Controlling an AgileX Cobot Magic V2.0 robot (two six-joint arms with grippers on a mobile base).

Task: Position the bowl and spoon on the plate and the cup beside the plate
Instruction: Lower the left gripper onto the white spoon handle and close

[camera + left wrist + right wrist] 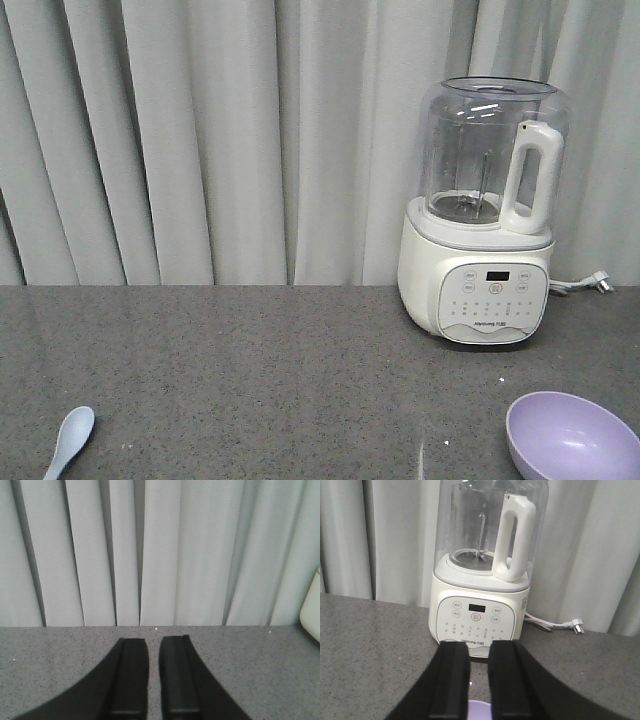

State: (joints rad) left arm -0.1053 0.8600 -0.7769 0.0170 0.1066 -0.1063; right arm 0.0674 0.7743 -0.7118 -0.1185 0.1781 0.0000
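Spoon lies at the countertop's front-left edge, bowl at the front-right corner, well apart. Plate and cup aren't in any view. Blender stands at the back right by the curtain. Left gripper grasps nothing, fingers nearly together with a narrow gap. Right gripper likewise, high above the countertop.

A speckled grey counter carries 3 items: a white blender, a pale spoon and a lavender bowl.
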